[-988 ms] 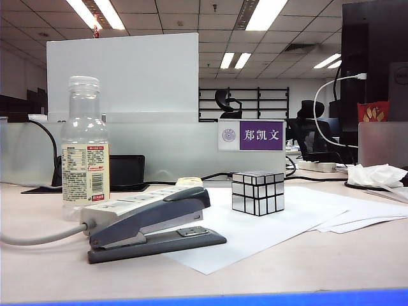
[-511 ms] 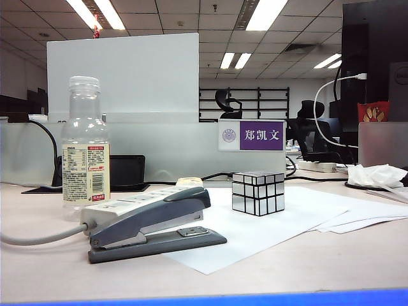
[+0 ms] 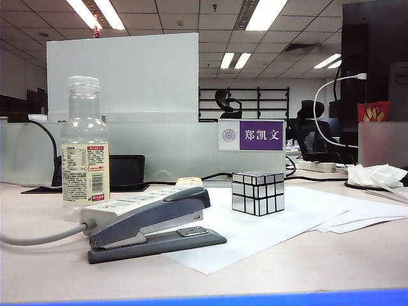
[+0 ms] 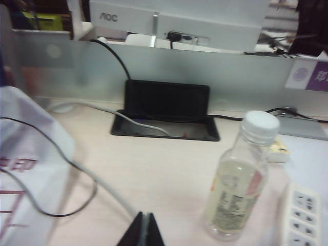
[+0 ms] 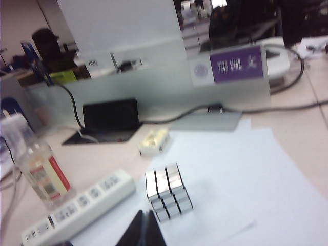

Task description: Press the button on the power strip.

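Office desk first, then the white strip (image 5: 77, 210) lying lengthwise behind the stapler (image 3: 150, 223), its button (image 5: 50, 222) at the cable end — nearer the left gripper (image 4: 143, 230), pinched closed like the right gripper (image 5: 143, 229), both short of it.

Left wrist view: the left hand (image 4: 142, 230) above a pale tabletop (image 4: 154, 169), near a bottle.

The hand shows only as two dark fingertips pressed together, with no gap between them and nothing held. Beside it stands a clear plastic bottle (image 4: 238, 187) with a white cap, upright. Past the bottle, at the edge of the picture, lies one end of the white power strip (image 4: 303, 218), with some socket holes visible; its button is not visible here. A grey cable (image 4: 102, 187) runs across the tabletop toward the hand. Farther back there is a black cable box (image 4: 166, 110) with an open lid, in front of a grey partition (image 4: 205, 72).
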Available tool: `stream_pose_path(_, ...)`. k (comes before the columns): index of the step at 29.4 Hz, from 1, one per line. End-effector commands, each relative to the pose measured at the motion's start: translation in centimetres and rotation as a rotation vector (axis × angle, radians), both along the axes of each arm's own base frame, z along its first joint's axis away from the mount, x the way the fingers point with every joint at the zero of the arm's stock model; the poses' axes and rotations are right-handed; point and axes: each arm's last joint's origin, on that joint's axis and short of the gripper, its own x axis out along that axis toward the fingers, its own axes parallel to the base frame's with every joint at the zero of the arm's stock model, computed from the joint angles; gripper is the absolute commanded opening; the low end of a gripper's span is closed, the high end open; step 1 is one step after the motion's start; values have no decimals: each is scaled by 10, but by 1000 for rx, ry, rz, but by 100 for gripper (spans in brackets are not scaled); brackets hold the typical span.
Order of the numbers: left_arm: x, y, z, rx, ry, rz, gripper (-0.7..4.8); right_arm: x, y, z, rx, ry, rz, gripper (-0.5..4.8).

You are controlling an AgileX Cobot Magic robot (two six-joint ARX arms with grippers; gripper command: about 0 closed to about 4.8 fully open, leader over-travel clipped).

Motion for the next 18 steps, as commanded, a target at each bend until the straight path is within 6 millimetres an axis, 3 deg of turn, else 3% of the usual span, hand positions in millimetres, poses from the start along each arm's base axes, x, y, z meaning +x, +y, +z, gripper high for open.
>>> stream_pose_path(1,8,-7,-10,-41,-28,-89,-4,3,0,-7,4,2,-4,0)
stream_pose_path(11,16,-19,-25,-63,-81,-290,-5,5,1,-9,3,-7,-1,0)
stream_pose_path(18,16,-19,-28,-43,-60,-299,-4,5,-1,-10,-24,-9,-55,0)
